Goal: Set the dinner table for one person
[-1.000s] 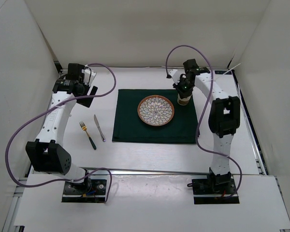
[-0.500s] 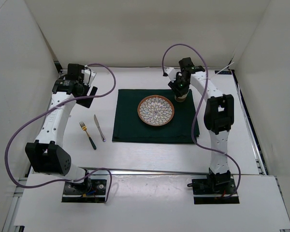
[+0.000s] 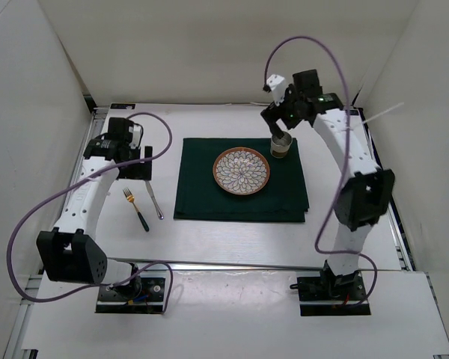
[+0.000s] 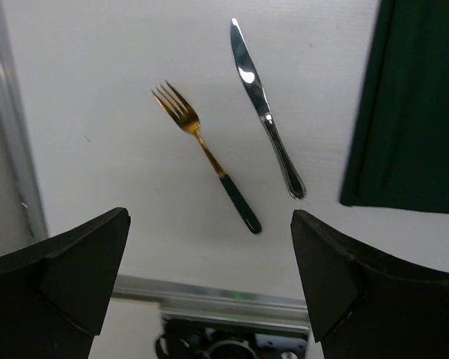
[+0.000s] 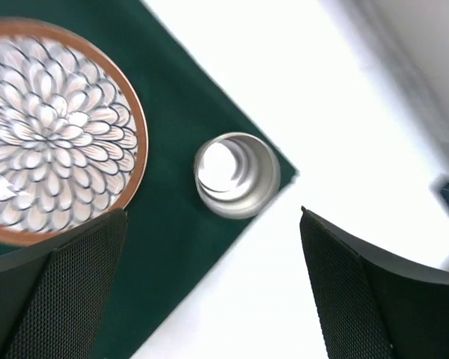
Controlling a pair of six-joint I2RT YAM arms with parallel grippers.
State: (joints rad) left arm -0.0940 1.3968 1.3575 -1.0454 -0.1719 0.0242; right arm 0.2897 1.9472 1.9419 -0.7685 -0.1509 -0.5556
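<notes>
Placement of the small round brushed-metal cup (image 5: 236, 174) appears complete. It stands upright on the far right corner of the dark green rectangular cloth (image 3: 239, 202), just beside the round flower-patterned plate (image 3: 242, 170) and not touching it. The right claw (image 3: 279, 126) hangs above the cup, spread wide and gripping nothing. The left claw (image 4: 209, 217), likewise spread and empty, hovers over the gold fork (image 4: 206, 153) with the dark green handle and the silver table knife (image 4: 266, 116). Both lie left of the cloth on the large white matte dinner table (image 3: 209, 239), which spans the whole work area beneath cloth and arms.

Recommendation: raise the right claw straight up so that neither finger clips the cup. Bring the left claw down across one handle only, since fork and knife lie near each other.

The right wrist view shows the cup empty and close to the cloth's corner. Only the overhead view shows the full layout.
</notes>
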